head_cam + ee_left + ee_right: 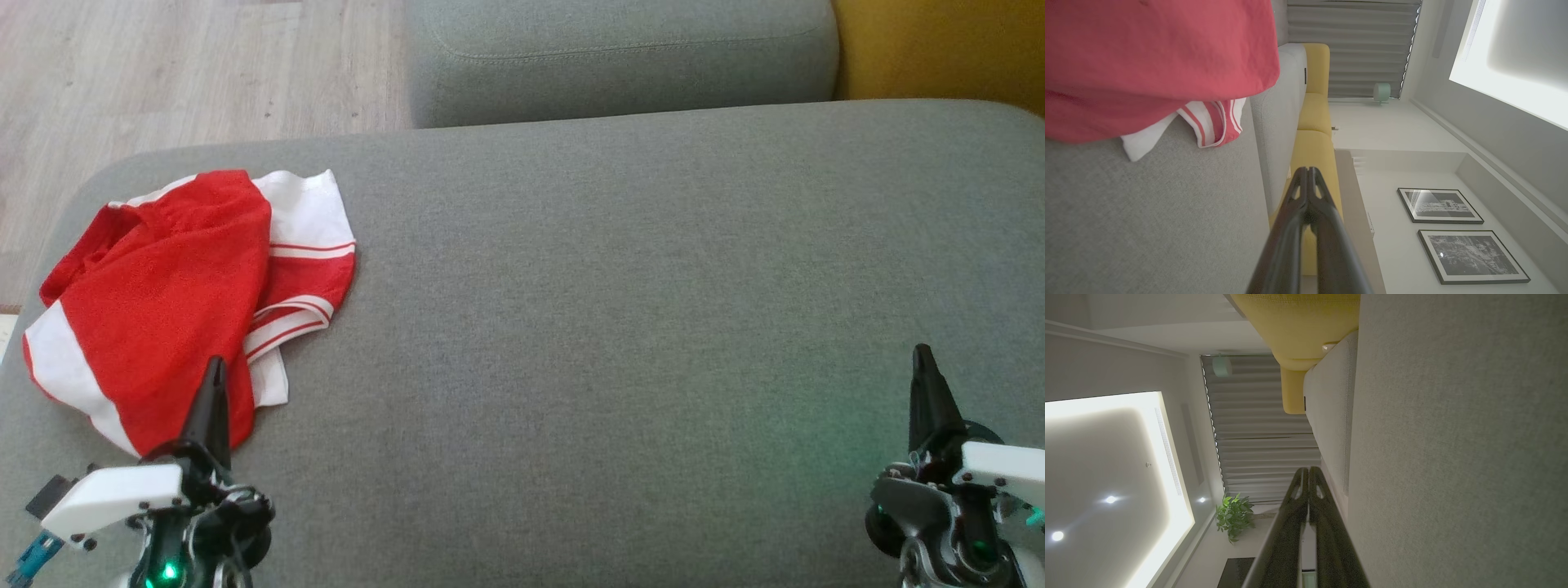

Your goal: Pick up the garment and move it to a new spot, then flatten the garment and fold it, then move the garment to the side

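The garment [175,298] is a red piece with white bands and thin red stripes, lying crumpled on the left end of a grey cushion [620,310]. My left gripper [215,365] is shut and empty, its tips well above the garment's near edge. The left wrist view has the red garment [1155,61] at the upper left, beside the shut left gripper [1308,171]. My right gripper [922,353] is shut and empty at the lower right, far from the garment. In the right wrist view the right gripper [1308,471] points along the cushion [1453,457].
A second grey cushion [620,57] lies beyond the near one, with a yellow cushion [939,49] at the far right. Wooden floor [188,73] shows past the cushion's left and far edges. Wide bare cushion surface stretches right of the garment.
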{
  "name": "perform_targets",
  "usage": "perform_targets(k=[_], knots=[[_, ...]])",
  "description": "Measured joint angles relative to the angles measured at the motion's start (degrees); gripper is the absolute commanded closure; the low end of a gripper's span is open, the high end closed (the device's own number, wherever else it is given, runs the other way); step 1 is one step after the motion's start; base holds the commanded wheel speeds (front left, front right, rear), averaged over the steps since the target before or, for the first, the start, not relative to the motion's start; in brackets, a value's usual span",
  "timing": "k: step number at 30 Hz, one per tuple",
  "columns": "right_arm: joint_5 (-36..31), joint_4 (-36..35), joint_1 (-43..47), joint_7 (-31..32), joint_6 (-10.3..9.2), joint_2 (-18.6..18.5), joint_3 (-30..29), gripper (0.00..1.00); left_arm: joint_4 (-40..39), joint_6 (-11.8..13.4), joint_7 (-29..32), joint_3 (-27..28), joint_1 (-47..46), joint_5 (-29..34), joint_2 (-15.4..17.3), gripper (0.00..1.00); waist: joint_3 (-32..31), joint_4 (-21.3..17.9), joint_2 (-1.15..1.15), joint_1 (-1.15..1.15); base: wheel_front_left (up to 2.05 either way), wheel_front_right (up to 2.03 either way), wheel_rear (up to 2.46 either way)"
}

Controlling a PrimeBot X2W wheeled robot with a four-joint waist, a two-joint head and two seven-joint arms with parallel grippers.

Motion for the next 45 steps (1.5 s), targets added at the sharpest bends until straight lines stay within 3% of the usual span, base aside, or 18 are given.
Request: perform_targets(k=[11, 12, 16, 23, 37, 45], knots=[[0.0, 0.0, 0.0, 0.0, 0.0, 0.0, 0.0, 1.0, 0.0, 0.0, 0.0, 0.0, 0.0, 0.0, 0.0, 1.0, 0.0, 0.0, 0.0, 0.0, 0.0, 0.0, 0.0], [0.0, 0.4, 0.12, 0.0, 0.0, 0.01, 0.03, 0.0, 0.41, 0.03, -0.08, -0.07, 0.08, -0.03, -0.02, 0.0, 0.0, 0.0, 0.0, 0.0, 0.0, 0.0, 0.0], [0.0, 4.1, 2.97, -0.08, -0.16, 0.31, 0.21, 0.0, 4.09, 0.12, -0.14, -0.29, 3.63, -0.07, -0.74, 0.0, 0.0, -0.02, 0.0, 0.0, 0.0, 0.0, 0.0], [-1.24, 4.13, 3.55, -0.68, -0.22, 0.31, 1.38, 0.0, 3.75, 0.12, -1.14, -0.37, 3.94, 1.91, -0.76, 0.0, -0.18, -0.15, 0.0, 0.0, 0.0, 0.0, 0.0], [-12.79, 3.19, 3.55, -3.24, -0.22, 0.29, 3.8, 0.0, -0.71, 1.65, -3.27, -1.83, 4.05, 13.92, -0.74, 0.0, -0.45, -0.37, 0.0, 0.0, 0.0, 0.0, 0.0], [-18.94, 2.12, 3.55, -4.58, -0.22, 0.2, 6.03, 0.0, -1.31, 4.17, -4.7, -4.08, 4.21, 22.19, -0.63, 0.0, -0.85, -0.54, 0.0, 0.0, 0.0, 0.0, 0.0]])
